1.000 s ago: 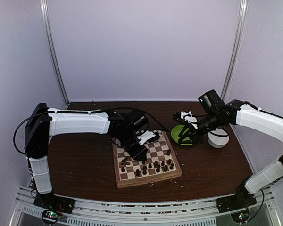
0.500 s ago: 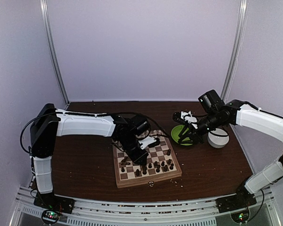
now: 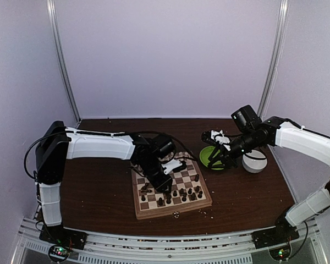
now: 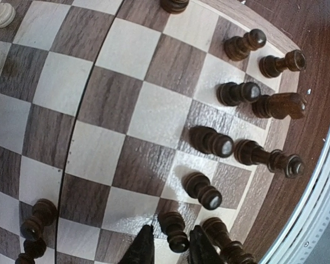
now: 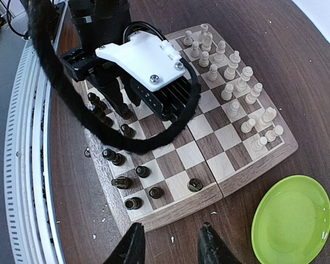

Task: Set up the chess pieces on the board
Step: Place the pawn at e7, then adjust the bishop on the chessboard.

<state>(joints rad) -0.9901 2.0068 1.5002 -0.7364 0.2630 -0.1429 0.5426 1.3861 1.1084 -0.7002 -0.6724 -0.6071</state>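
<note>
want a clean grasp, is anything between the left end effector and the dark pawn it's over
Nothing visible does: the dark pawn stands right between the fingertips of the left end effector. Another dark piece crowds it on one side.

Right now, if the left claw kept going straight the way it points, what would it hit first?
Probably the dark piece standing between the fingertips of the left gripper, then the board square under it, though depth is unclear.

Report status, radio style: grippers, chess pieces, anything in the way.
Left gripper slightly open astride a dark pawn standing on the board. Right gripper open, empty, near the green plate. Pale pieces ranked at opposite edge; no obstruction seen.
</note>
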